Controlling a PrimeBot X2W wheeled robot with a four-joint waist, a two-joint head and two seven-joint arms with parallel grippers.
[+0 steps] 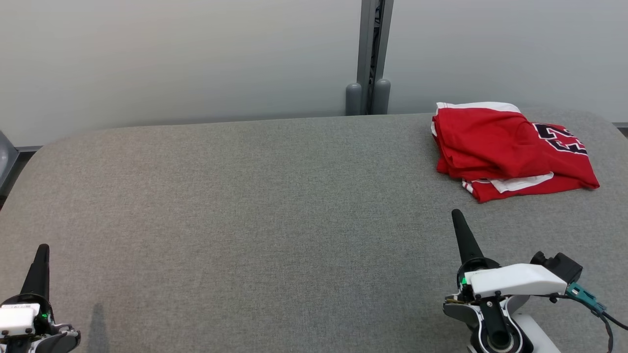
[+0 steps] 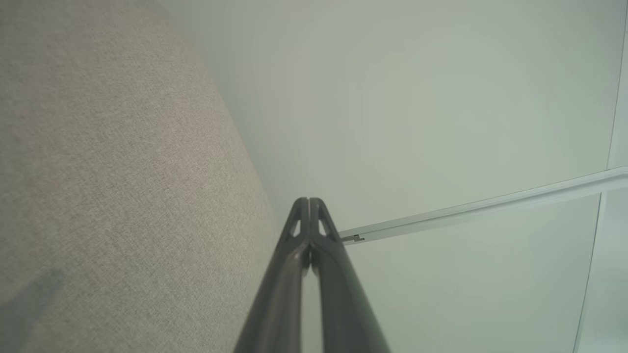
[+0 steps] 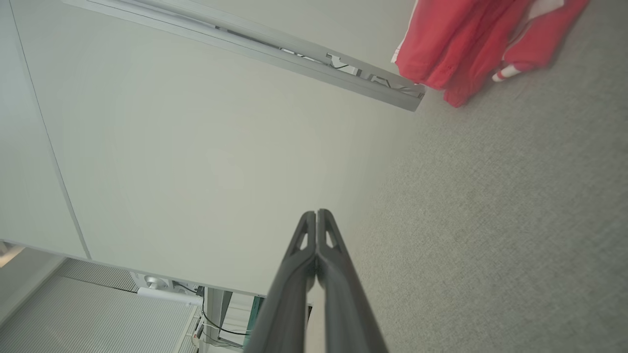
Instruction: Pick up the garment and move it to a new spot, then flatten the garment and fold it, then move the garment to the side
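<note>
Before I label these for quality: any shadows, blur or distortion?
Head view: soft even light, sharp, faint shadow on the table by the left gripper. Left wrist view: table blurs toward the top. Right wrist view: tilted, garment cropped at top.

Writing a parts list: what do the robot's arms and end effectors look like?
The left end effector and right end effector have long, dark, tapering fingers with triangular cut-outs near the tips. Each base has a white housing and a green light. The right wrist carries a teal connector and black cable.
</note>
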